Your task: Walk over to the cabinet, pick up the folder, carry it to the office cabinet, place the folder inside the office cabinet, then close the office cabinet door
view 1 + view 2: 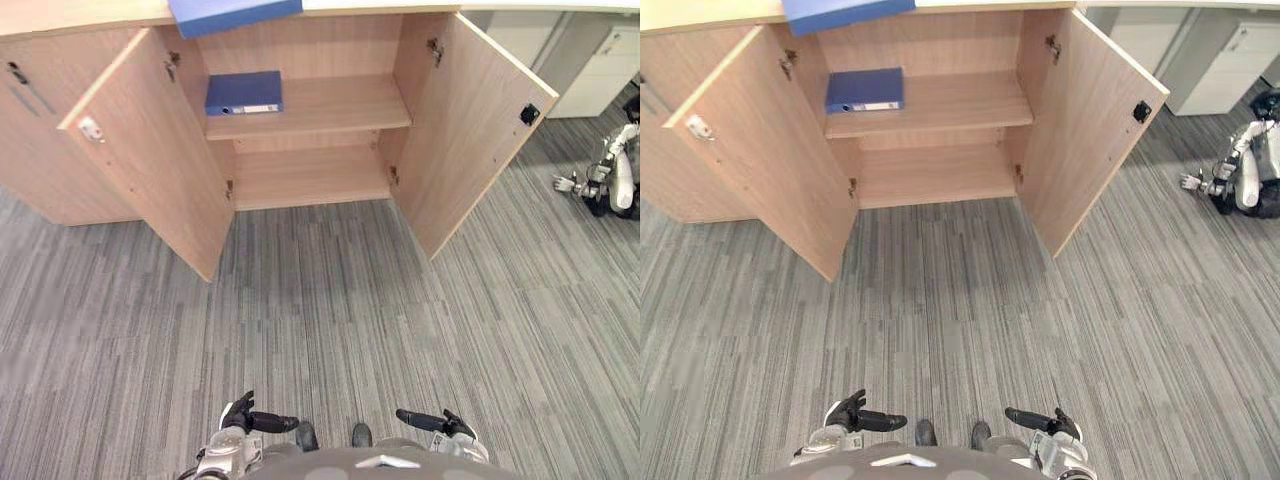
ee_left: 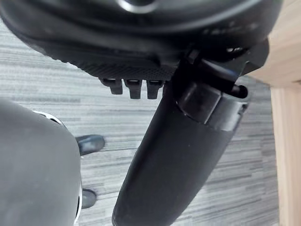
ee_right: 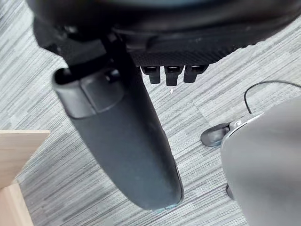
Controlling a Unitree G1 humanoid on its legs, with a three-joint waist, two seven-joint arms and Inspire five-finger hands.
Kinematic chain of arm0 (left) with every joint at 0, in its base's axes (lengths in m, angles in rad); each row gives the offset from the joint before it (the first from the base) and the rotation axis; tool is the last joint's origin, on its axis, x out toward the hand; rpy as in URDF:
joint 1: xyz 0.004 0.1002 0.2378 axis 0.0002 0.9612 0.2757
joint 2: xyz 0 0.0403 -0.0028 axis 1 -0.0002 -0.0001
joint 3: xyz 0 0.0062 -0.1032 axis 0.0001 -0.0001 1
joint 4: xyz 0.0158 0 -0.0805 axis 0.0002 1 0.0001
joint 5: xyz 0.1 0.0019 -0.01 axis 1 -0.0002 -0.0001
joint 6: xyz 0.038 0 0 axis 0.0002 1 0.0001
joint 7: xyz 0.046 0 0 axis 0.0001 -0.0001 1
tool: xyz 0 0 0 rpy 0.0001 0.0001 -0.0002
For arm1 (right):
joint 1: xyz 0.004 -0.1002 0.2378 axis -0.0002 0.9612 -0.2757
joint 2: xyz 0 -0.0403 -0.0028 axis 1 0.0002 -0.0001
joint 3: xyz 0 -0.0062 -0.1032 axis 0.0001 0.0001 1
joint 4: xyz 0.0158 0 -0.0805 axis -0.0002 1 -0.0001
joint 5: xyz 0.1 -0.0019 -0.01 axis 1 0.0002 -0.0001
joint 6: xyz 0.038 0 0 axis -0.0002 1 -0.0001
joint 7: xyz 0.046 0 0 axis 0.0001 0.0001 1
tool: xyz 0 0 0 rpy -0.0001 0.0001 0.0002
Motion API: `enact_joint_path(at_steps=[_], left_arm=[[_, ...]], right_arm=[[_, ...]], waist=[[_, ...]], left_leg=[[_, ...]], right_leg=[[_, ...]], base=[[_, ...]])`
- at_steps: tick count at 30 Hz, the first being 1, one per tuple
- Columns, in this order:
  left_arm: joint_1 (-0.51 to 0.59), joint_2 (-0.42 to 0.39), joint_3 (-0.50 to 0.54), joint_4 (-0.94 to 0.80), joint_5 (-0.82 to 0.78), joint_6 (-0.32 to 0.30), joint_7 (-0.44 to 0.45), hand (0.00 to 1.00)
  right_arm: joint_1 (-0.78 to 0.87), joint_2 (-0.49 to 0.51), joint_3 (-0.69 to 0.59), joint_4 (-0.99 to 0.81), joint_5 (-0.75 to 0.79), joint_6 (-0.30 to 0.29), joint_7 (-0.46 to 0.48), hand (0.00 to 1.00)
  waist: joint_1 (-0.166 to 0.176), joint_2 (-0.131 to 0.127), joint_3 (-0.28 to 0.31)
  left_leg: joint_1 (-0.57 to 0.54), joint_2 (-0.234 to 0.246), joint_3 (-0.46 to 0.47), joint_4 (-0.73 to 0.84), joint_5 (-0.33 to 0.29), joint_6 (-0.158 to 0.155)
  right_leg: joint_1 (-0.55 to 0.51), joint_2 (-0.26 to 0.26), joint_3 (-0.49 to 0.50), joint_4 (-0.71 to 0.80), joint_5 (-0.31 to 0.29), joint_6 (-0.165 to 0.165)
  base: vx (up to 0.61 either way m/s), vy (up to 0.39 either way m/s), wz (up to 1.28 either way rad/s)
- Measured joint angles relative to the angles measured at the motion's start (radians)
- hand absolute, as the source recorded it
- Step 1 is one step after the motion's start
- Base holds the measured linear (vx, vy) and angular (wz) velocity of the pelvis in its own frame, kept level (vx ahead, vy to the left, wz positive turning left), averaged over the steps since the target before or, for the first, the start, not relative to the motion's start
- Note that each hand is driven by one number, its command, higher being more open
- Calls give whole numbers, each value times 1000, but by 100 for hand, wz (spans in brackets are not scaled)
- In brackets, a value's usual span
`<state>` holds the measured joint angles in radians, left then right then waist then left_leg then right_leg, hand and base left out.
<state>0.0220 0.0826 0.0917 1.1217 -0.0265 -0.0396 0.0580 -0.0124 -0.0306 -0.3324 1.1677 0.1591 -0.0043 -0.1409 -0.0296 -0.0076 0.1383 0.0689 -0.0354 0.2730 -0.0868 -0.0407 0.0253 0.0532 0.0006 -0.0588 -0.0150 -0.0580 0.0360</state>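
Two flat folders are in sight. A blue folder with a white spine label [image 1: 243,93] lies flat on the upper shelf [image 1: 340,105] inside the light wooden office cabinet [image 1: 310,175]. The other blue folder [image 1: 235,14] rests on the cabinet's top, overhanging its front edge. Both the left door [image 1: 150,150] and the right door [image 1: 470,130] stand wide open. The left robot hand [image 1: 250,420] and right robot hand [image 1: 435,422] hang low over the grey striped carpet [image 1: 320,300], well apart from the cabinet, fingers relaxed and holding nothing. With a folder still on the cabinet's top, walking up to fetch it looks like the step in hand. Walk up squarely between the doors and stop within reach of that folder. Then grasp the folder by its overhanging part and place it inside the cabinet before closing the doors.
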Motion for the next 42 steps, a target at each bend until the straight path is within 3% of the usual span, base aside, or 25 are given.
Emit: enact_joint_path(at_steps=[2,4,6,7,9,11,14,15,16,17,18,19,20,22,25,28,30,32,33,35,36,39,40,41,42], left_arm=[[-7,4,-7,-2,-1,0,0,100],[-12,4,-10,-7,-2,-2,0,100],[-12,5,-27,-7,-2,-3,0,100],[-13,7,-31,-9,-2,-3,1,100],[-25,10,-33,-7,-4,-1,3,100],[-32,9,-28,-7,-4,-1,6,100],[-39,5,-28,-5,-3,-1,8,100],[-34,11,-29,-3,-2,-1,6,100],[-30,19,-30,4,-2,0,4,100],[-27,20,-29,7,0,-1,3,100],[-32,0,-27,13,0,-3,4,100],[-33,-14,-24,12,0,-3,0,100],[-32,-20,-12,10,6,-2,-6,100],[-31,-43,77,-13,17,-4,-11,100],[-32,-68,134,-79,18,-17,0,100],[-45,-83,132,-98,19,-26,5,100],[-51,-86,129,-106,19,-28,6,100],[-48,-88,124,-114,19,-33,8,100],[-46,-88,120,-113,19,-38,8,100],[-47,-88,118,-93,20,-40,9,100],[-49,-76,110,-81,20,-34,7,100],[-50,-54,91,-65,19,-22,5,100],[-49,-52,89,-55,19,-21,4,100],[-47,-51,86,-48,19,-17,4,100],[-45,-50,79,-38,19,-15,3,100]], right_arm=[[-8,0,0,-10,0,1,0,100],[-9,-3,-3,-24,4,2,0,100],[-12,-5,-2,-43,4,1,0,100],[-14,-4,-2,-52,5,0,2,100],[-25,-5,2,-75,9,-10,6,100],[-39,-11,6,-76,12,-12,8,100],[-58,-23,10,-88,43,-21,9,100],[-58,-22,13,-102,41,-24,7,100],[-39,-19,36,-104,42,-28,6,100],[-29,-20,35,-103,47,-29,7,100],[-33,-30,31,-98,48,-26,5,100],[-33,-28,20,-93,41,-28,6,100],[-31,-24,16,-93,41,-27,6,100],[-14,-8,6,-111,42,-19,6,100],[-6,-5,47,-136,43,-20,6,100],[-5,10,42,-151,43,-18,8,100],[-3,18,38,-152,44,-17,4,100],[7,26,37,-151,44,-17,2,100],[17,26,37,-148,44,-16,0,100],[19,28,36,-137,43,-14,-1,100],[26,35,33,-121,43,-12,-1,100],[27,49,-5,-97,40,-5,3,100],[26,47,-4,-99,39,-5,4,100],[27,43,-2,-110,39,-5,7,100],[28,39,-1,-118,38,-8,10,100]], waist=[[0,-1,10],[0,5,26],[0,12,37],[-1,12,42],[-2,12,64],[-3,23,79],[-11,58,105],[-23,64,107],[-37,37,100],[-40,29,95],[-33,51,93],[-33,49,94],[-33,50,94],[-34,49,94],[-18,49,94],[12,55,88],[22,49,89],[23,31,75],[23,30,63],[28,18,44],[25,-4,22],[29,-31,3],[29,-32,3],[25,-29,4],[19,-20,4]], left_leg=[[-36,1,18,60,-45,7],[-54,-8,21,148,-109,18],[-40,-18,20,179,-134,24],[-29,-22,18,184,-138,29],[12,-31,-10,186,-172,56],[41,-16,-30,173,-187,52],[97,50,-45,130,-202,32],[112,73,-57,117,-208,12],[126,62,-77,115,-215,-16],[144,65,-89,115,-228,-37],[153,96,-90,127,-231,-62],[149,101,-89,173,-211,-95],[140,105,-88,220,-203,-108],[15,161,-83,616,-180,-133],[-161,279,10,985,-202,-119],[-266,318,76,942,-241,-101],[-297,298,103,807,-249,-99],[-323,246,94,608,-220,-101],[-333,211,70,478,-166,-97],[-324,172,39,425,-40,-70],[-320,145,54,432,-57,-55],[-274,126,106,459,-116,-21],[-236,119,122,449,-129,-12],[-178,106,130,416,-144,-2],[-141,102,128,391,-162,-7]], right_leg=[[-52,-11,15,80,-44,13],[-126,-42,10,285,-142,38],[-204,-69,-6,501,-180,47],[-238,-80,-14,585,-180,45],[-334,-107,-42,794,-232,-1],[-373,-96,-61,782,-266,0],[-435,-20,-95,636,-256,-2],[-451,7,-104,510,-198,-1],[-455,0,-94,400,-77,-22],[-447,-5,-93,409,2,-60],[-444,9,-115,449,-33,-87],[-419,6,-125,454,-70,-100],[-398,6,-129,450,-80,-106],[-272,4,-127,392,-104,-113],[-143,12,-125,329,-125,-122],[-55,16,-98,274,-148,-113],[0,-2,-88,243,-153,-103],[35,-35,-81,212,-174,-68],[47,-48,-75,195,-187,-46],[65,-74,-47,186,-211,-6],[67,-106,-33,186,-216,7],[38,-149,14,302,-213,25],[2,-155,35,416,-208,33],[-70,-170,50,610,-171,64],[-135,-172,58,754,-177,68]], base=[[66,44,-25],[80,53,-9],[120,114,1],[204,142,16],[227,82,30],[248,8,26],[319,-62,18],[396,-137,50],[436,-162,62],[510,-188,52],[533,-213,33],[527,-212,24],[506,-219,31],[537,-217,33],[384,-142,10],[281,-22,-31],[258,75,-24],[239,127,-11],[211,140,-13],[342,215,-32],[493,291,-31],[405,245,-38],[492,334,-51],[381,272,-41],[448,293,-25]])
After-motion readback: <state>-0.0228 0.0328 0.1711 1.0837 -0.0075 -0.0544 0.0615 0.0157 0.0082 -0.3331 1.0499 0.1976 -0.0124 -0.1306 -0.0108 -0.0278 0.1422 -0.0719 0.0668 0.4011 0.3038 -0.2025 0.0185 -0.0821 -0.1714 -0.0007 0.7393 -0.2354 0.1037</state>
